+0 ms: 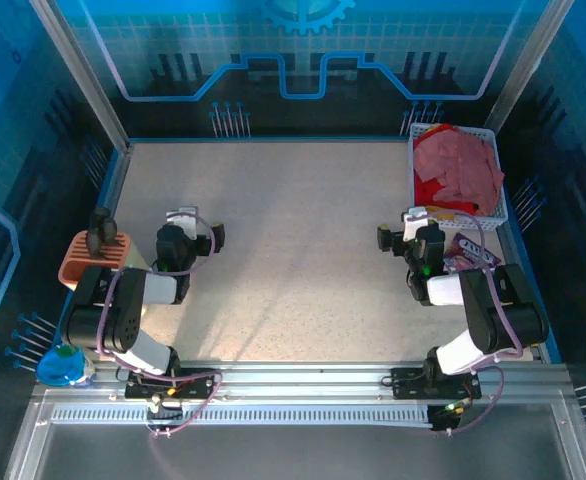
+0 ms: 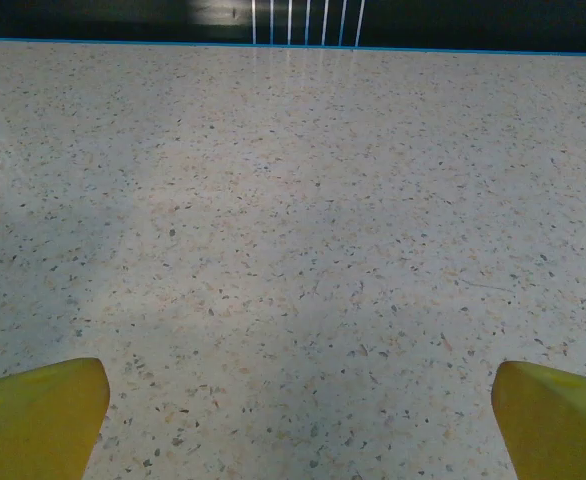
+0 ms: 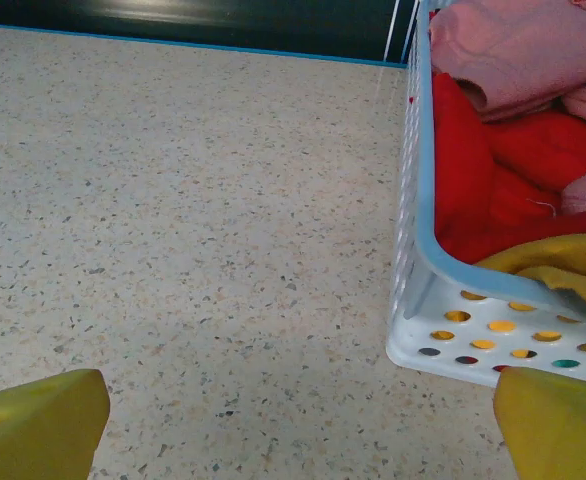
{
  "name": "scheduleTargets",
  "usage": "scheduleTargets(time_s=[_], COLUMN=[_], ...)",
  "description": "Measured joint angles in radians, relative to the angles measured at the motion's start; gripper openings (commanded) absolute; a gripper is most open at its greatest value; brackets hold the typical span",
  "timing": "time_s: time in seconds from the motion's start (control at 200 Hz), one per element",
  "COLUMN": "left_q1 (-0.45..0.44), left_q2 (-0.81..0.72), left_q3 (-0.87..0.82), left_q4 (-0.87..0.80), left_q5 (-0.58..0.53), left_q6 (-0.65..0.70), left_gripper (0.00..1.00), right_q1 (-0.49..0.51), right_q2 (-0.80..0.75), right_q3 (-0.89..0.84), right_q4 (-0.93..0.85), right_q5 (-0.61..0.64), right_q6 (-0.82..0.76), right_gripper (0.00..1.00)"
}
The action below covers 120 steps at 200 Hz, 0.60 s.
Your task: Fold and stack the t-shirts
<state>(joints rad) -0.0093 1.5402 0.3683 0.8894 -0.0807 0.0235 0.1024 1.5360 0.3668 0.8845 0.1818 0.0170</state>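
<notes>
Beside the basket (image 3: pixel 423 230) — right hand (image 3: pixel 298 425) agape

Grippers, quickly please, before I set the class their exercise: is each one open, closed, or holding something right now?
The left gripper is open, holding nothing.
The right gripper is open, holding nothing.

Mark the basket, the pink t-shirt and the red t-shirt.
basket (image 3: pixel 478 330), right wrist view, perforated near wall.
pink t-shirt (image 1: pixel 458 165), top external view, middle of the crumpled cloth.
red t-shirt (image 3: pixel 483 180), right wrist view, cloth just inside the basket's wall.
</notes>
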Motion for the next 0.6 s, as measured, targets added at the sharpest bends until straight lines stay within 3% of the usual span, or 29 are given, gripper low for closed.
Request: scheduleTargets(time_s=[0.6], left_q1=[0.000], left_q2=[0.000], left_q3=[0.000], left_q4=[0.000], left_q5=[0.000], left_q6=[0.000], left_gripper=[0.99], right_q1=[-0.001], right_q2=[0.000], right_q3=[0.000], right_q4=[0.014], right_q5=[0.030], right_q6=[0.002], right_gripper=[1.00])
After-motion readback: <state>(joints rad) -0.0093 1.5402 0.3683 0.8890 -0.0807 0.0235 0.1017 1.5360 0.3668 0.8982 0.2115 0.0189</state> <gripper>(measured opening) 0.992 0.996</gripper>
